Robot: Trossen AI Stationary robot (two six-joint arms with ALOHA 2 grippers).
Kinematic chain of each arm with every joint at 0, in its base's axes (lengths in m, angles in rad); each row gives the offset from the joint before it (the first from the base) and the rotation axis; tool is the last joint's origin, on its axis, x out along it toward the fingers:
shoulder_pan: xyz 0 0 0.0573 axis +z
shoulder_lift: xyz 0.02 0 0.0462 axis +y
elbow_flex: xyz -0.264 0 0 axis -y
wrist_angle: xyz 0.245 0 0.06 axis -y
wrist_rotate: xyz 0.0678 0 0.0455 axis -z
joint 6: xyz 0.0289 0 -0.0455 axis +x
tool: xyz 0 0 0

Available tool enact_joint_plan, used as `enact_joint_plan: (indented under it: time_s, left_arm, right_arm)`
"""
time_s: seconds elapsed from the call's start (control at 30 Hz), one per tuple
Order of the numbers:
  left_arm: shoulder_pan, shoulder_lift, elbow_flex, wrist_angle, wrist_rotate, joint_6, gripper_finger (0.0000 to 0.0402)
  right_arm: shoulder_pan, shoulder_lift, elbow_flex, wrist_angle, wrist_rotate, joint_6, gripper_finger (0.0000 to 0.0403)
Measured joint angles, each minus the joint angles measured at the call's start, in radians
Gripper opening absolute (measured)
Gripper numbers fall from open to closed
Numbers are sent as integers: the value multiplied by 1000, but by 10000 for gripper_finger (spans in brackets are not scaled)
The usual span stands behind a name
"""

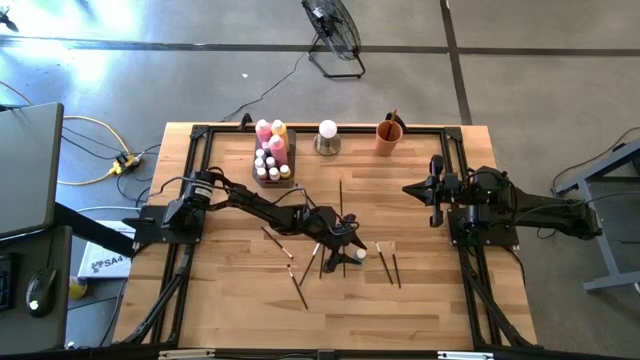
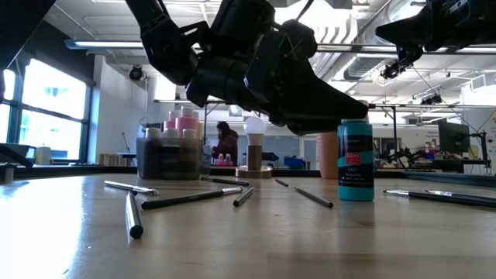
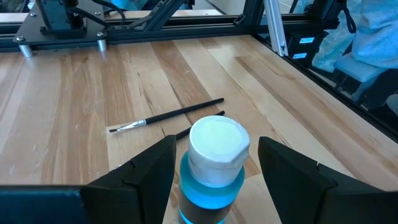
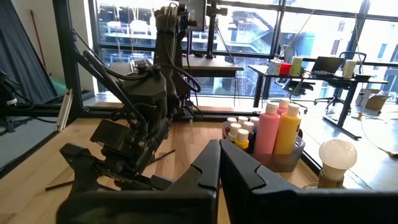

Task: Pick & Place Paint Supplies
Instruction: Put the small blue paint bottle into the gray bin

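High view shows us the left pincer [image 1: 352, 252] reached out to the middle of the bench [image 1: 230, 300], its fingers standing apart on either side of a teal paint bottle [image 3: 212, 180] with a white cap. In the left wrist view the bottle stands upright between the two fingers, and we see a gap on each side, so we judge it straddled but not yet gripped. The right pincer [image 1: 412, 189] waits at the right of the frame, its fingers pressed together on nothing.

As for progress, the grey tray [image 1: 271, 172] at the upper middle of the frame already holds a pink bottle [image 1: 263, 133], a yellow bottle [image 1: 279, 130] and several tiny white-capped bottles [image 1: 268, 164]. Still loose on the bench are the teal bottle and the paintbrushes [image 1: 297, 285], scattered across the lower middle of the frame around the left pincer, one lying just beyond the bottle. We reckon the work is partly done: the bottle in hand comes next, then every brush
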Motion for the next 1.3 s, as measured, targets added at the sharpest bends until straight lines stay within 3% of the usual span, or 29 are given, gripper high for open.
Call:
enact_joint_plan:
  time_s: [0.17,0.63,1.3]
  left_arm:
    - [0,0,0,0,0,0,219]
    - [0,0,0,2,0,-10,142]
    - [0,0,0,2,-23,-26,136]
  right_arm:
    - [0,0,0,0,0,0,2]
    - [0,0,0,-1,0,0,2]
    - [0,0,0,-4,0,-1,2]
